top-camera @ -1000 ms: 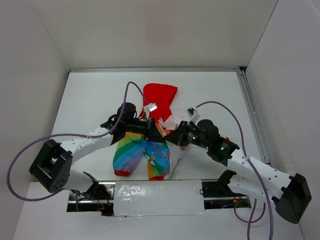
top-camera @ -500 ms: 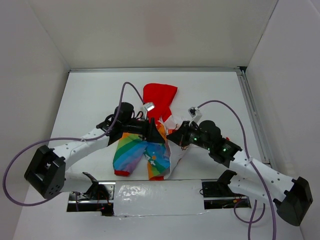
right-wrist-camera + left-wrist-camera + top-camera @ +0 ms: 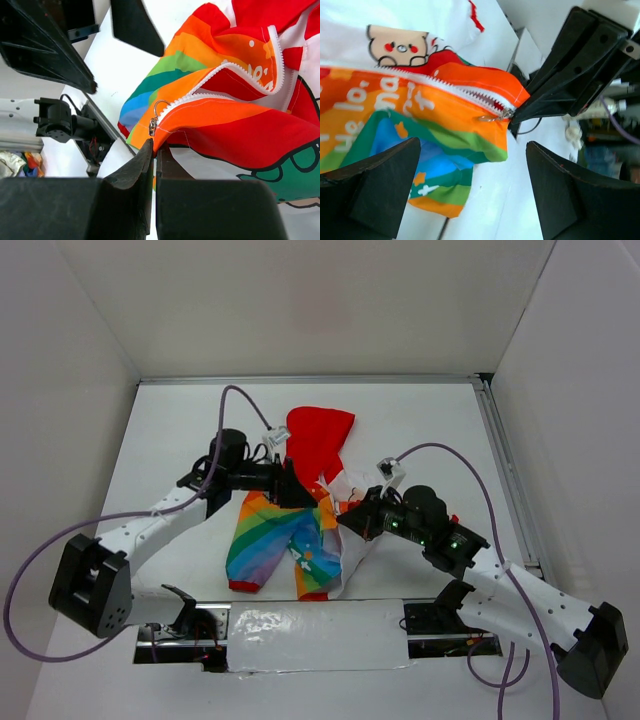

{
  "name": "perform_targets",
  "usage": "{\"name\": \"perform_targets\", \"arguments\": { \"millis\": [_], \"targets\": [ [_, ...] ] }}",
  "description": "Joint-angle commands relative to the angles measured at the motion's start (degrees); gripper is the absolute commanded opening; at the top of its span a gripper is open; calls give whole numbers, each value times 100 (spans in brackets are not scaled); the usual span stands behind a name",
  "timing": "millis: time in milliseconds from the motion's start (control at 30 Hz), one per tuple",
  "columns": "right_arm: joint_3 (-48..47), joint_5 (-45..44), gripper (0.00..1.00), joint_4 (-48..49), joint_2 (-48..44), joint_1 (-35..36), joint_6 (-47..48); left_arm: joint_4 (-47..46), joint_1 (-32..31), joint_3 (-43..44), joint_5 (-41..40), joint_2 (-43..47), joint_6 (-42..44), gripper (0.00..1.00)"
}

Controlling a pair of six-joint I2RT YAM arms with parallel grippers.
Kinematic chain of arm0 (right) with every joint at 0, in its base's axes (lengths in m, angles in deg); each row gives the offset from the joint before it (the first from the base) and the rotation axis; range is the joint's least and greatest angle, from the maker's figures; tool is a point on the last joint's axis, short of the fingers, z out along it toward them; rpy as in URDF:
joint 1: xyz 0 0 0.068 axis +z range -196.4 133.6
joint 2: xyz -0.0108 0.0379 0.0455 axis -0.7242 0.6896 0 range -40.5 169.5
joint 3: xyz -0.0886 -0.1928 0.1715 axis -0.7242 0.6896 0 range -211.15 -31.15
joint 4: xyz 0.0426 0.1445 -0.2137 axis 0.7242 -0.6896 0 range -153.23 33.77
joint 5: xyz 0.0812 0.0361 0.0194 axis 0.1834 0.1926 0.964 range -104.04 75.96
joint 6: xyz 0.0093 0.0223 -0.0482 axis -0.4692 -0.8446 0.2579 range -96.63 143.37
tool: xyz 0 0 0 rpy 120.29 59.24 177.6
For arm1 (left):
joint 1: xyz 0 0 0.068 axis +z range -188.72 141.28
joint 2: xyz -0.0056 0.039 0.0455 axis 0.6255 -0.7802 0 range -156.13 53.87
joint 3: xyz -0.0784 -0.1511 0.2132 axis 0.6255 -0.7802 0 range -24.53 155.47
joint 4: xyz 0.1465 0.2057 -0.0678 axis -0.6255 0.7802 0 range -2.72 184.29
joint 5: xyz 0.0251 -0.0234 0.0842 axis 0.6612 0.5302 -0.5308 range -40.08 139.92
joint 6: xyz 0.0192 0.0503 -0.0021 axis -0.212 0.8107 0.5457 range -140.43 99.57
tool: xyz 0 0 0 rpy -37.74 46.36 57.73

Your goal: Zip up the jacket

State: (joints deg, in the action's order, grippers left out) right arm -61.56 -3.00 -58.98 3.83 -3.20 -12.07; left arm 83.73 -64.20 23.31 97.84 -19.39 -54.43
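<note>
The jacket lies mid-table, its rainbow front toward the arms and its red hood toward the back. My left gripper is open at the jacket's chest. In the left wrist view, its jaws stand wide apart with nothing between them, over the striped fabric. The zipper slider hangs at the orange edge. My right gripper is shut on that orange edge, just under the slider. The white zipper teeth run partly apart above it.
A taped silver strip covers the near edge between the arm bases. A metal rail runs along the right side. White walls close in the table. Purple cables loop above both arms.
My left gripper has opened wide and moved slightly to the upper left, still over the jacket's chest. The right gripper keeps its grip and has shifted only slightly.
</note>
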Motion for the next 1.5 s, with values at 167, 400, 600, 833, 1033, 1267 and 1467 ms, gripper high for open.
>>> {"name": "perform_targets", "arguments": {
  "millis": [167, 400, 600, 833, 1033, 1267, 1467],
  "targets": [
    [-149, 73, 0, 55, -39, -5, 90, -629, -625, 806, 1247, -874, 1930, 88],
    [-228, 204, 0, 10, -39, -31, 81, -691, -687, 771, 947, -1199, 2424, 80],
    [-237, 161, 0, 28, -13, -75, -15, -1077, -766, 570, 1518, -1279, 2504, 72],
    [-254, 170, 0, 37, 5, -136, -77, -1148, -836, 455, 1466, -1165, 2521, 44],
    [-202, 222, 0, 72, -109, -294, -139, -1104, -898, 367, 1255, -1095, 2582, 32],
    [-237, 476, 0, -50, -40, -338, -33, -928, -951, 490, 413, -1112, 2338, 0],
    [-228, 696, 0, -261, 5, -338, 125, -402, -855, 1147, -924, -1253, 2029, 0]
  ]
}}
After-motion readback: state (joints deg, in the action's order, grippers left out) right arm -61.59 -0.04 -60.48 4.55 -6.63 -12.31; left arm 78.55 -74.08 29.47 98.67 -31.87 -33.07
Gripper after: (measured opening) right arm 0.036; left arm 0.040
